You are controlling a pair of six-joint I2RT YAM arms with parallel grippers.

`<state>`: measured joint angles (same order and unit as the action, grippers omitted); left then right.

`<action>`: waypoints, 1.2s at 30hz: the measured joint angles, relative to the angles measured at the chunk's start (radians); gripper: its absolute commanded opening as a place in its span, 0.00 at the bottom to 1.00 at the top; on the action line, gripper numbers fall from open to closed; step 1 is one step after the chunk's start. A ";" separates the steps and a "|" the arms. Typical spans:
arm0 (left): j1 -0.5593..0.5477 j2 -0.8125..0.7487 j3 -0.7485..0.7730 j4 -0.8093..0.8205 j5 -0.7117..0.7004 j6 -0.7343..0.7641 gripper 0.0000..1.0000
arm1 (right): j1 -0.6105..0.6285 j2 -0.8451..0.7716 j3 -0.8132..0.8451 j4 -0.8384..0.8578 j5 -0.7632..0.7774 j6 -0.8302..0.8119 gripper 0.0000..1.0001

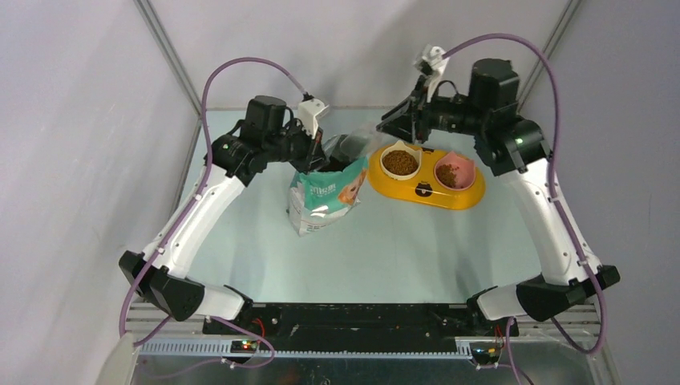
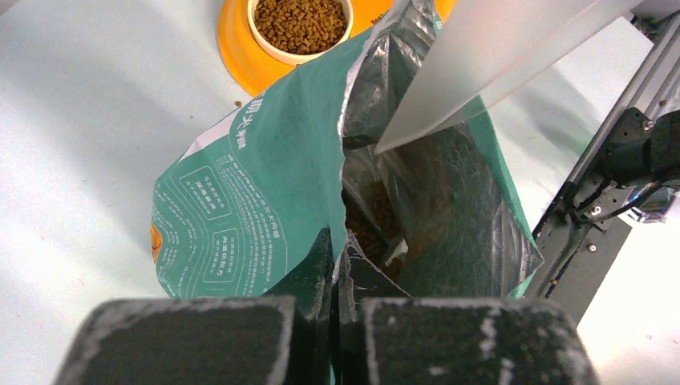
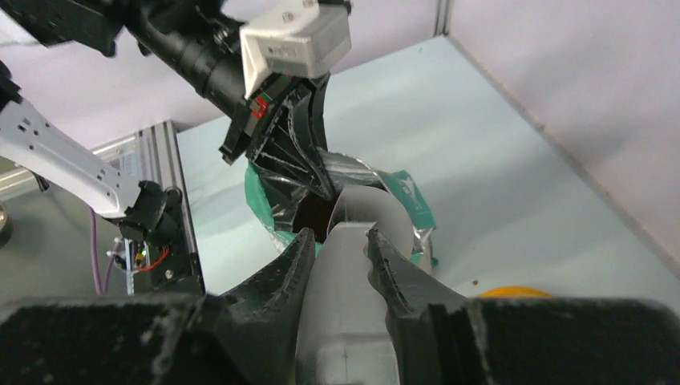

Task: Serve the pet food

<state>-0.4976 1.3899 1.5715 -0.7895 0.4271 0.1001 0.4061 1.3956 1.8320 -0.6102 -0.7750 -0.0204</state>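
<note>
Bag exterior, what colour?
The bag is teal with white print; clearest in the left wrist view.

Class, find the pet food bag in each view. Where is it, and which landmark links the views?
Top external: bag at centre, standing left of the feeder.
Left wrist: bag fills the middle, mouth open.
Right wrist: bag mid-frame, teal edge and foil mouth.
Shared landmark: the yellow feeder, at top in left wrist, a sliver low right in right wrist.
</note>
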 measured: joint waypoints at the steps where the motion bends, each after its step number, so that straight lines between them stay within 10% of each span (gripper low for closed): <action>1: 0.000 -0.001 -0.001 0.003 0.000 -0.006 0.00 | 0.014 0.011 0.000 -0.013 0.006 -0.011 0.00; 19: -0.002 -0.023 -0.043 0.092 -0.069 -0.170 0.00 | 0.278 0.303 0.174 -0.177 0.563 0.100 0.00; 36: -0.009 -0.019 -0.106 0.183 -0.148 -0.250 0.00 | 0.325 0.270 -0.263 0.224 0.588 0.193 0.00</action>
<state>-0.5064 1.3705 1.4651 -0.6067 0.2790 -0.1501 0.7311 1.6661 1.5692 -0.3866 -0.1871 0.1726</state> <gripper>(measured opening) 0.004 0.298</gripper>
